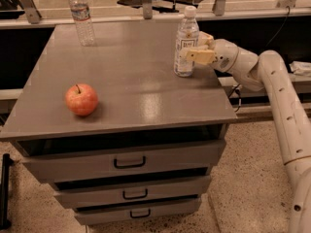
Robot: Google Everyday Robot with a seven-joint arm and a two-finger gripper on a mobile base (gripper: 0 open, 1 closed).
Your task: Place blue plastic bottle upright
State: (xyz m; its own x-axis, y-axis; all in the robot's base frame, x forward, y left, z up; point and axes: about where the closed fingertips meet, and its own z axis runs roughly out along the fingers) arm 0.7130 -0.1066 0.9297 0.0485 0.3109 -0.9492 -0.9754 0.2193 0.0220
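The blue plastic bottle [185, 45], clear with a white cap and a large white label, stands upright on the grey cabinet top [131, 81] near its far right edge. My gripper [193, 47] reaches in from the right at label height. Its tan fingers [198, 56] sit on either side of the bottle, and it is fully open. The white arm [277, 86] runs off to the right and down.
A slimmer ribbed clear bottle [81, 22] stands upright at the far left corner. A red apple [81, 99] lies at the front left. The cabinet has three drawers [129, 163] below. A rail and table legs run behind the far edge.
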